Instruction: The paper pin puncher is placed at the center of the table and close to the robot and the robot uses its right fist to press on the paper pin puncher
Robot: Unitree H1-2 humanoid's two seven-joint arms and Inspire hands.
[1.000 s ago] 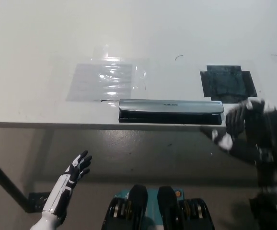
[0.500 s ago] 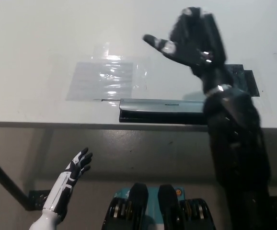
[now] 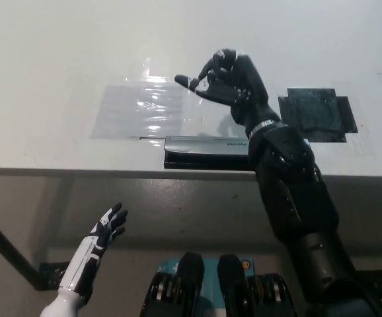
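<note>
My right hand (image 3: 227,82) is matte black with a pale patch near the thumb, a bright metal ring at the wrist, and a bulky, segmented black arm behind it. My left hand (image 3: 106,230) is white with dark fingers on a slim white forearm.

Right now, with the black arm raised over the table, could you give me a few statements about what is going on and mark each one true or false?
1. The long grey and black paper pin puncher lies at the near edge of the white table. True.
2. The black right robot hand presses flat on the puncher. False: it is above the table behind the puncher, not on it.
3. The white left robot hand rests on the table. False: it is below the table edge, fingers apart.
4. A clear plastic sheet lies on the table. True.
5. The dark square patch lies under the puncher. False: it lies apart from it, farther back.
</note>
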